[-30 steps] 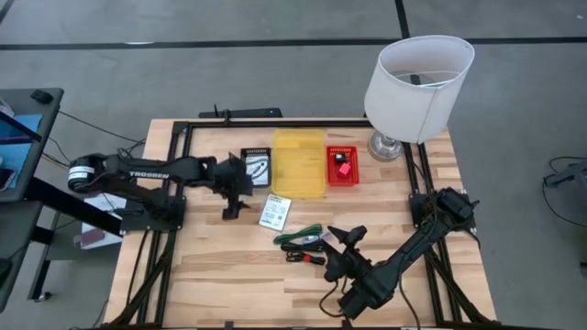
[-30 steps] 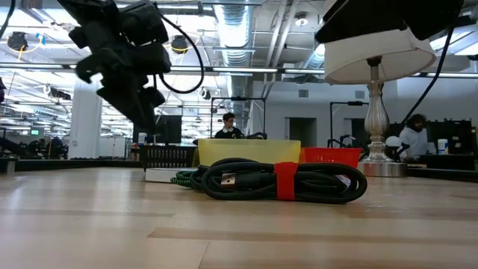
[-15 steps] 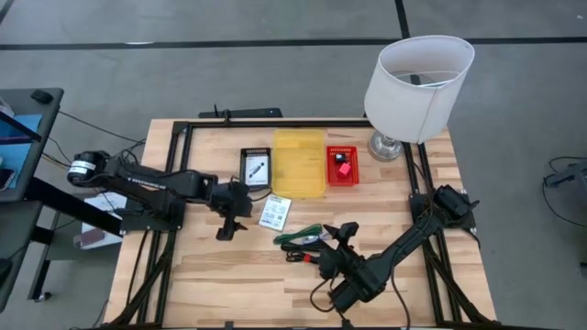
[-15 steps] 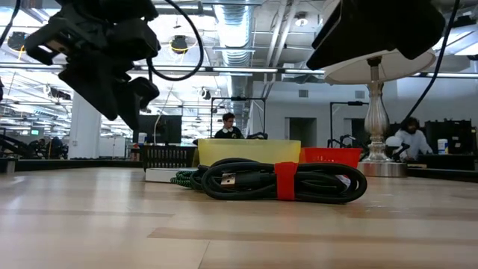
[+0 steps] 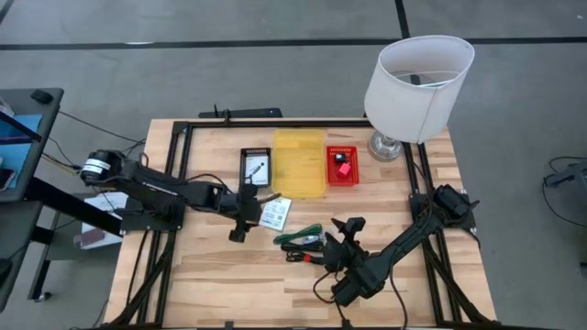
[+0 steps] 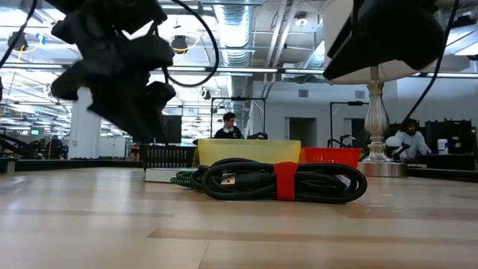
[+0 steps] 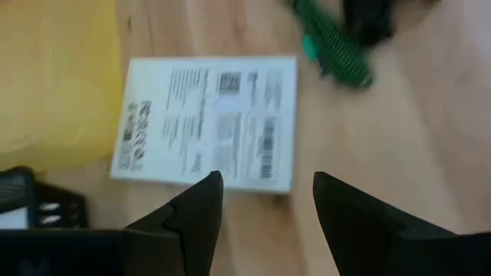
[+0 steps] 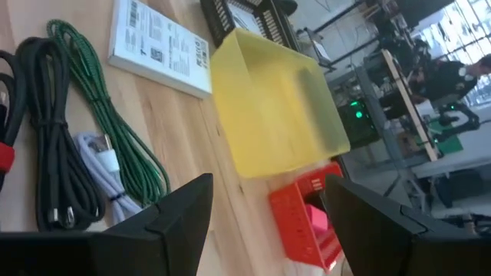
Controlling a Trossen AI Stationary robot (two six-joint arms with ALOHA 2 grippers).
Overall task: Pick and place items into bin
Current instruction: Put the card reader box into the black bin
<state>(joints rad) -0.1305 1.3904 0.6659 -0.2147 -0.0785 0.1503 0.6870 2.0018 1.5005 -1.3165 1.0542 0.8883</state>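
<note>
A white labelled flat pack (image 5: 273, 212) lies flat on the table just near of the yellow bin (image 5: 299, 162). My left gripper (image 5: 244, 223) hovers open at the pack's left, and in its wrist view the pack (image 7: 207, 123) lies ahead of its fingers. A green cable (image 5: 301, 236) and a coiled black cable with a red tie (image 6: 284, 179) lie near the table's middle. My right gripper (image 5: 341, 234) hangs open above the cables' right end, facing the yellow bin (image 8: 276, 115). A small red bin (image 5: 342, 166) holds a red and a black piece.
A black tray (image 5: 258, 168) sits left of the yellow bin. A lamp with a white shade (image 5: 418, 82) stands at the far right corner. A white cable (image 8: 103, 165) lies among the others. A black frame edges the table. People show in the room behind.
My left gripper has swung toward the table's near edge and a little right, sinking slightly and rolling, and now stands beside the white pack. My right gripper has turned a little in place above the cables. Both stayed open. Nothing on the table has moved.
</note>
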